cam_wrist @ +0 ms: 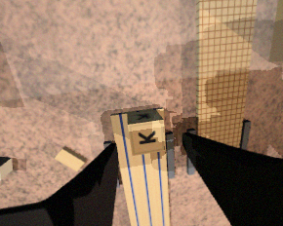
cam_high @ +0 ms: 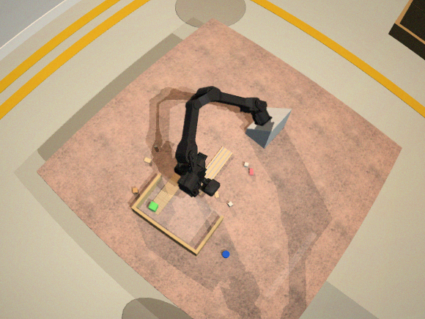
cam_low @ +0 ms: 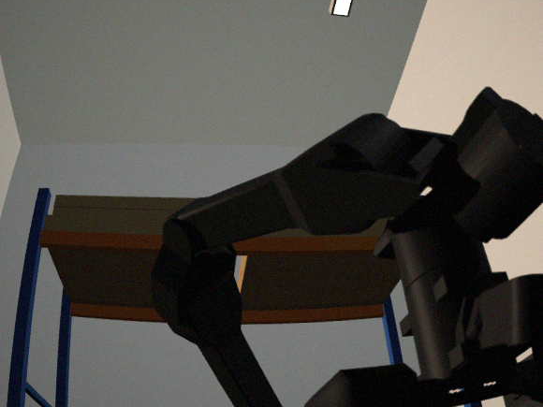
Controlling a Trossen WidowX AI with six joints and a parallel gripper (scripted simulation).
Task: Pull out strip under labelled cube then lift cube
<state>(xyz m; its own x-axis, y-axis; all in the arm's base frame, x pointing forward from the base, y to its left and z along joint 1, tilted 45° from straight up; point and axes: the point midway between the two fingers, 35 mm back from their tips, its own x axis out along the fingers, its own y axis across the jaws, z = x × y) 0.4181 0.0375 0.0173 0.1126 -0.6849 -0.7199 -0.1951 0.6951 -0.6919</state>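
Note:
The labelled cube (cam_wrist: 146,138), tan with a dark K, rests near the far end of a pale strip with blue lines (cam_high: 221,159) (cam_wrist: 143,195). The arm hides the cube in the top view. A second strip with a brown grid (cam_high: 165,197) (cam_wrist: 224,54) lies to the right in the wrist view. My gripper (cam_wrist: 149,143) is partly open and holds nothing. Its fingers stand on either side of the cube and the blue-lined strip in the wrist view, with a gap on each side. Contact height is unclear. The exterior view shows the arm in front of a shelf.
Grey upright guides (cam_wrist: 170,156) (cam_wrist: 246,133) flank the strips. A green block (cam_high: 153,206) sits by the grid strip's end, inside a low wooden wall (cam_high: 166,231). Around lie a small tan block (cam_wrist: 69,159), a red block (cam_high: 251,171) and a blue disc (cam_high: 226,254).

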